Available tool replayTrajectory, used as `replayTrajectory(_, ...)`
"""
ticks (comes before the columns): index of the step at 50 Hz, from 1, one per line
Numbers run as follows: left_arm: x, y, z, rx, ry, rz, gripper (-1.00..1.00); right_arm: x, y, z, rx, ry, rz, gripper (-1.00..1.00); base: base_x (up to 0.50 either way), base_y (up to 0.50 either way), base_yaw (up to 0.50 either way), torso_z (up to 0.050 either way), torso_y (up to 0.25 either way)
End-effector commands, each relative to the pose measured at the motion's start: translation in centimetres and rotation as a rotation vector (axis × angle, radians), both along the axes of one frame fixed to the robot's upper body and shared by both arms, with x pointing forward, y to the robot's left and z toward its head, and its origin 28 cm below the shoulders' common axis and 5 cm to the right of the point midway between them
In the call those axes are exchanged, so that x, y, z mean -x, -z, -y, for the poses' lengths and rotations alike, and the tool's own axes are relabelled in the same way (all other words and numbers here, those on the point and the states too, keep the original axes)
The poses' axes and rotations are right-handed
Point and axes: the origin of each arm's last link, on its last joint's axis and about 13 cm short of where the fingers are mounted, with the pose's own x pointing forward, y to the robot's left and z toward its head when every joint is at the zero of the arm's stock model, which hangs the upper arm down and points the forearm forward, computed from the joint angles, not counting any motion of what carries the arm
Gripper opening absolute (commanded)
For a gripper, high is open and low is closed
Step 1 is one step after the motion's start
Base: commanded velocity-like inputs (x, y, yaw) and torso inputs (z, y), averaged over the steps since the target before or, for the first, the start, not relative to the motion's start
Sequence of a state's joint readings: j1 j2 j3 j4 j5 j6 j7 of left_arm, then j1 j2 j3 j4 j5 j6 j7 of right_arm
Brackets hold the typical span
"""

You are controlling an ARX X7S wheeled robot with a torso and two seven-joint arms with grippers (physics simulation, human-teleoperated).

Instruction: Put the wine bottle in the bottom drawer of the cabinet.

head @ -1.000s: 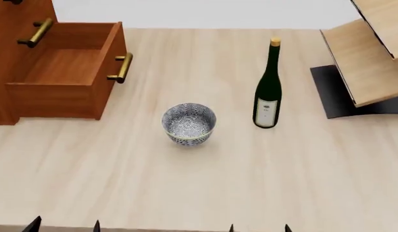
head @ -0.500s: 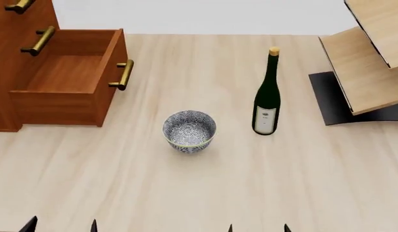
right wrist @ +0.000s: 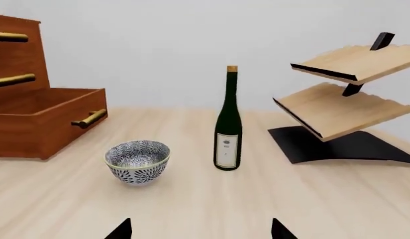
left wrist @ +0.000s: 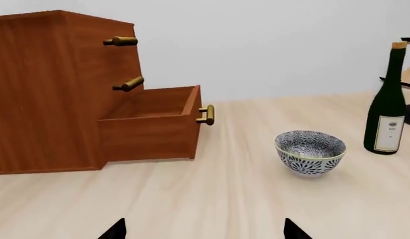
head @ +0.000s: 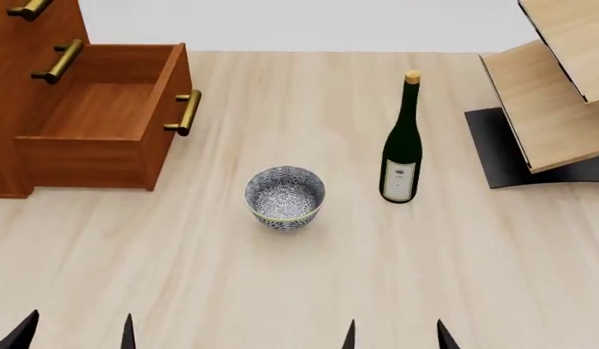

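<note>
Green bottle (head: 401,156) stands right of the bowl (head: 285,197), both tools (head: 76,334) (head: 394,336) spread, empty, cut off to fingertips.

Wine bottle (head: 401,145): tall, slim, dark-green glass, long neck, gold cap, white rectangular label; standing upright on the pale wooden surface, well apart from the cabinet, untouched. Cabinet (head: 18,87): reddish-brown wood, stacked drawers with brass bar handles, at the left of the head view. Bottom drawer (head: 101,120): pulled out and open, plain smooth inside with nothing in it, brass handle on its front facing toward the bottle's side.
</note>
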State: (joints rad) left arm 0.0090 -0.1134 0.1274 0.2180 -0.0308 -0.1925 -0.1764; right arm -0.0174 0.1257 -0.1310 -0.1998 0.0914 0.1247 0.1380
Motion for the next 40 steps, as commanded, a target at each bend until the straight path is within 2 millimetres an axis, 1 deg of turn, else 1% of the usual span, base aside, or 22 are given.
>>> replayTrajectory(1,0.7,-4.1,-0.1,0.018,0.006,-0.013,1.00,0.8,-3.2,0.2,-0.009,-0.003,0.051,1.00,0.00,0.00,0.00,0.000,0.000)
replayTrajectory(2,1.0,-4.7,0.0,0.035,0.038,0.005,1.00,0.9,-3.6,0.2,-0.011,-0.004,0.056,1.00,0.00,0.00,0.00,0.000,0.000)
replayTrajectory(9,1.8,-7.1,0.4,0.034,0.061,0.007,1.00,1.7,-6.4,0.5,-0.006,-0.003,0.105,1.00,0.00,0.00,0.00,0.000,0.000)
replayTrajectory(14,2.5,-8.3,0.4,0.027,0.075,0.008,1.00,2.0,-7.1,0.7,-0.011,-0.012,0.127,1.00,0.00,0.00,0.00,0.000,0.000)
replayTrajectory(19,3.3,-9.9,0.0,0.029,0.075,0.030,1.00,2.7,-8.6,0.6,0.013,-0.019,0.164,1.00,0.00,0.00,0.00,0.000,0.000)
replayTrajectory(24,4.0,-11.6,0.1,0.017,0.078,0.049,1.00,3.3,-9.7,0.5,0.017,-0.022,0.197,1.00,0.00,0.00,0.00,0.000,0.000)
replayTrajectory(29,4.4,-12.4,0.1,0.014,0.098,0.070,1.00,3.6,-10.3,0.8,0.017,-0.013,0.212,1.00,0.00,0.00,0.00,0.000,0.000)
replayTrajectory(31,4.7,-12.8,0.0,0.059,0.124,0.072,1.00,3.8,-10.5,0.8,0.027,-0.010,0.225,1.00,0.00,0.00,0.00,0.000,0.000)
replayTrajectory(32,4.6,-12.8,0.0,0.017,0.108,0.065,1.00,3.9,-10.7,0.8,0.029,-0.015,0.240,1.00,0.00,0.00,0.00,0.000,0.000)
replayTrajectory(33,4.6,-12.9,-0.1,0.013,0.100,0.076,1.00,4.0,-10.7,0.9,0.040,-0.012,0.248,1.00,0.00,0.00,0.00,0.000,0.000)
replayTrajectory(40,5.1,-14.0,-0.7,0.051,0.100,0.099,1.00,4.3,-11.1,0.8,0.035,-0.013,0.257,1.00,0.00,0.00,0.00,0.000,0.000)
